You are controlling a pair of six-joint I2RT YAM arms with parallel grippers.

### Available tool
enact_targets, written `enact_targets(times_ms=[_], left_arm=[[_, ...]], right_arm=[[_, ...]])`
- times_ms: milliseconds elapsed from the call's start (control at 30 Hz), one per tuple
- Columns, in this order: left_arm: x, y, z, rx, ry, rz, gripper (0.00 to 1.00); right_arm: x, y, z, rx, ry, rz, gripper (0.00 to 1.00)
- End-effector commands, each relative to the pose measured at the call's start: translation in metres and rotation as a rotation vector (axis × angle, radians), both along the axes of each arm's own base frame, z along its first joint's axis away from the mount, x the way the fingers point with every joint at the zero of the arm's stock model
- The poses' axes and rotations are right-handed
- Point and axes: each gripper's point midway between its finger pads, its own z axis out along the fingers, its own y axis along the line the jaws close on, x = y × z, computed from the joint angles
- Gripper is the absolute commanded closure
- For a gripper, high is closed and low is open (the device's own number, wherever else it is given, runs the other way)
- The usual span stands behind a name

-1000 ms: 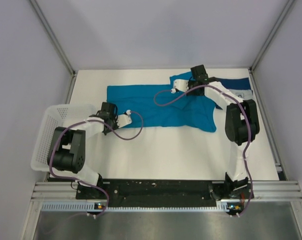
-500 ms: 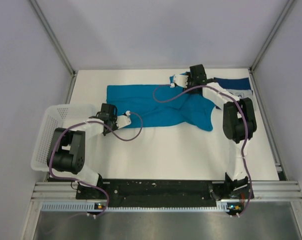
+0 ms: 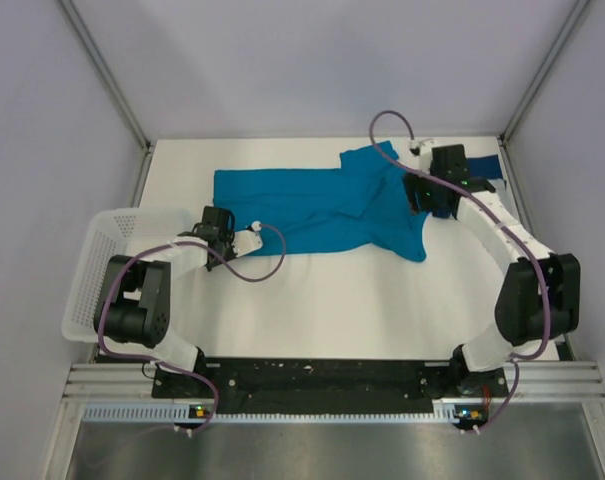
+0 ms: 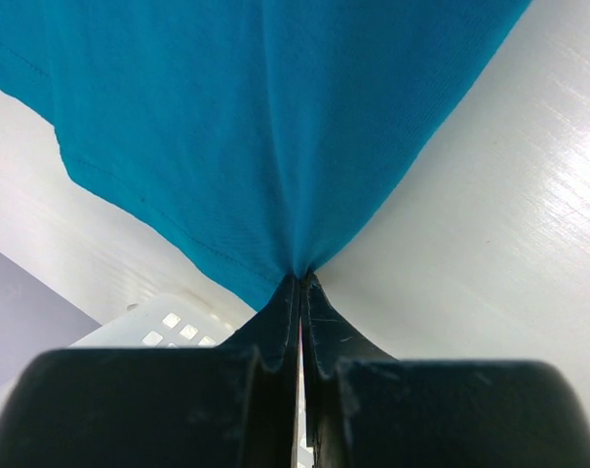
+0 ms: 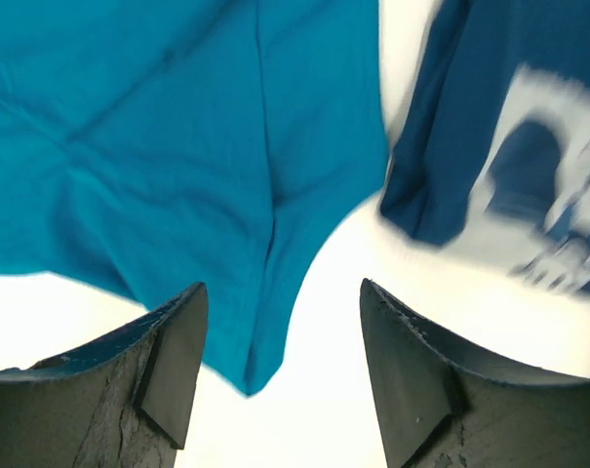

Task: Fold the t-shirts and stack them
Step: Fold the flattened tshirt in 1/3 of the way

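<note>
A bright teal t-shirt (image 3: 312,205) lies spread across the back half of the white table, its right part rumpled and folded over itself. My left gripper (image 3: 248,238) is shut on its near left edge; in the left wrist view the cloth (image 4: 275,127) pulls into a point at the closed jaws (image 4: 300,280). My right gripper (image 3: 422,200) hovers open over the shirt's right edge, with nothing between its fingers (image 5: 280,292). Below it are the teal cloth (image 5: 177,146) and the navy t-shirt (image 5: 441,166) with its pale print. In the top view the navy t-shirt (image 3: 487,163) is mostly hidden behind the right arm.
A white mesh basket (image 3: 92,260) stands at the table's left edge, beside the left arm, and shows in the left wrist view (image 4: 168,322). Metal frame posts and grey walls close in the back and sides. Purple cables loop off both wrists.
My right gripper has let go of the teal shirt's back right part, opened, and swung right and nearer. The released cloth now lies folded over. The left gripper has not moved.
</note>
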Motion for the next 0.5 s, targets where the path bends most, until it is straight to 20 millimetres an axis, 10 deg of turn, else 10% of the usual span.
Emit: enact_targets(times_ms=[0,367,467], left_arm=[[-0.001,0.0,0.0,-0.008,-0.009,-0.009,1.0],[-0.002,-0.001,-0.001,-0.016,-0.014,0.0,1.0],[-0.001,0.0,0.002,-0.012,-0.02,0.0,1.0]], right_arm=[[-0.063,0.001,-0.072,0.297,0.303,-0.178,0.39],[-0.078,-0.003,-0.118,0.289,0.407,-0.226,0.59],[-0.083,-0.013,-0.132,0.282,0.446,-0.269,0.81]])
